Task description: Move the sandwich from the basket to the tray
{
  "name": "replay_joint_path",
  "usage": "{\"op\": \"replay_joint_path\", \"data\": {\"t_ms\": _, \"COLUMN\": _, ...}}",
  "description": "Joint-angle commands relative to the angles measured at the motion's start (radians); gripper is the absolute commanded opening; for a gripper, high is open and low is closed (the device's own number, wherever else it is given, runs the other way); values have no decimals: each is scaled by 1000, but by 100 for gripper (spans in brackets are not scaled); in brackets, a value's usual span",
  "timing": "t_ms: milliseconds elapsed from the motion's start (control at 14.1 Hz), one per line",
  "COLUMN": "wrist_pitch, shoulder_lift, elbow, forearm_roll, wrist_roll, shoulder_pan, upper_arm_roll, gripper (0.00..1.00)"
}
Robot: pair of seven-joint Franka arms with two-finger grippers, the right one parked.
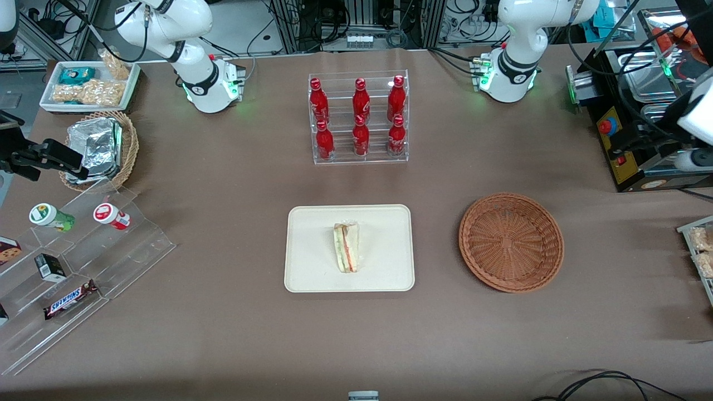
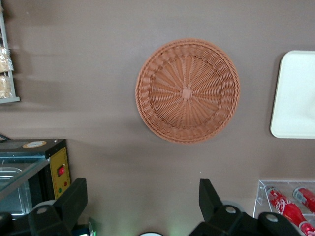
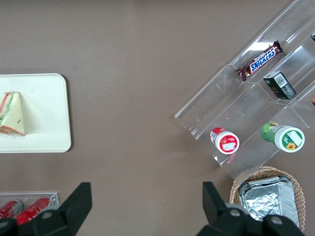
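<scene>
1. The sandwich (image 1: 346, 247) lies near the middle of the cream tray (image 1: 312, 273), clear of every rim, so I'd call the placing done.
2. The shallow wicker basket (image 1: 511, 241) sits beside the tray, toward the working arm's end, with nothing in it.
3. The gripper (image 2: 142, 206) hangs high over the table, fingers (image 2: 74, 201) spread wide, holding nothing. Not parked yet: it's still moving.
4. The acrylic rack (image 1: 359, 117) holds 6 red bottles.

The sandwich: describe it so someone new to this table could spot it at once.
Start at the acrylic rack of red bottles in the table's middle; nearer the front camera lies the cream tray. The sandwich lies on it, a wrapped wedge with red and green filling. The brown basket beside the tray is empty, and the gripper, open, hangs above the table near it.
</scene>
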Motion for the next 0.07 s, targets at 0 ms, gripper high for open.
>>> {"op": "replay_joint_path", "data": {"t_ms": 0, "wrist_pitch": 12, "shoulder_lift": -14, "elbow": 2, "forearm_roll": -15, "wrist_roll": 19, "shoulder_pan": 9, "upper_arm_roll": 1, "gripper": 100}}
